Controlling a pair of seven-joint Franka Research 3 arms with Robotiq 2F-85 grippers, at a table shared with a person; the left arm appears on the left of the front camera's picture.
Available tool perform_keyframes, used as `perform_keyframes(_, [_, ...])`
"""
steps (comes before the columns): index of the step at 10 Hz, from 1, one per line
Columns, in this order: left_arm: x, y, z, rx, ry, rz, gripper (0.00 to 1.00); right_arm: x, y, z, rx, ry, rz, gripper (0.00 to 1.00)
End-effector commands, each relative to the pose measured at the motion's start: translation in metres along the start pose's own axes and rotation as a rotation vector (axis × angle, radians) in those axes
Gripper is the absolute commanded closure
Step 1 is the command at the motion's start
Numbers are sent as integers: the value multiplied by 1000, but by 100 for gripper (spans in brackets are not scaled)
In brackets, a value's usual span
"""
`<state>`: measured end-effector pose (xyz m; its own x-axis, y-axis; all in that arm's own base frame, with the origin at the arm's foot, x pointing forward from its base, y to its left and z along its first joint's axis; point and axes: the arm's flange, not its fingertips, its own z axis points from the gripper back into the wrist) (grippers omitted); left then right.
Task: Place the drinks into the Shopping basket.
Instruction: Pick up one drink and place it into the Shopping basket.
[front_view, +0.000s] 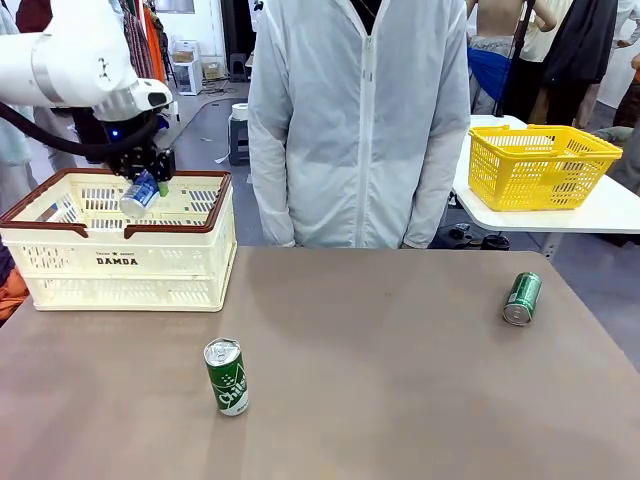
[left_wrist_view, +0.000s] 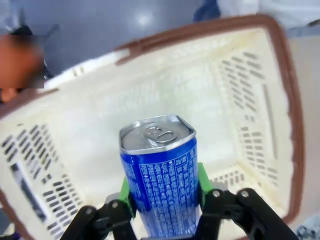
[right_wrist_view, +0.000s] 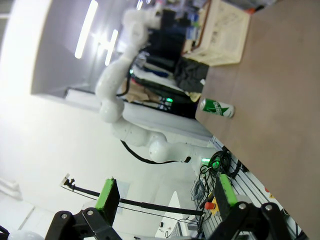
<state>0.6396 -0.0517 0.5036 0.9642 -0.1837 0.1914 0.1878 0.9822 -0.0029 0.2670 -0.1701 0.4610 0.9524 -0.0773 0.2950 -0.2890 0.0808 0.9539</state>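
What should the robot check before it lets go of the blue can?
1. Left gripper shut on the blue can: ok.
2. Can above the Shopping basket opening: ok, the left wrist view shows the basket floor beneath it.
3. Drop height: ok, the can is close to the basket rim.
4. Person's sleeve away from the basket: ok.
5. Right gripper open for another can: ok.
6. All drinks in: not ok, the green can and slimmer green can are on the table.
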Motion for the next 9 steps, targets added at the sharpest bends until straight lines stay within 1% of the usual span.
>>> perform_keyframes(1, [0, -3, -21, 30, 37, 54, 100, 2, 5, 1, 10, -5, 2, 0])
perform_keyframes(3, [1, 4, -48, 19, 38, 108, 100, 2, 5, 1, 10, -5, 2, 0])
perform_keyframes(4, [0, 6, -58, 25, 59, 132, 100, 2, 5, 1, 10, -5, 2, 0])
perform_keyframes(5, [0, 7, -65, 21, 61, 142, 100, 2, 5, 1, 10, -5, 2, 0])
perform_keyframes(6, [2, 9, -70, -1, 84, 128, 100, 2, 5, 1, 10, -5, 2, 0])
perform_keyframes(8, [4, 9, -77, 14, 122, 141, 100, 2, 5, 1, 10, -5, 2, 0])
perform_keyframes(9, [5, 10, -79, 6, 134, 142, 66, 2, 5, 1, 10, -5, 2, 0])
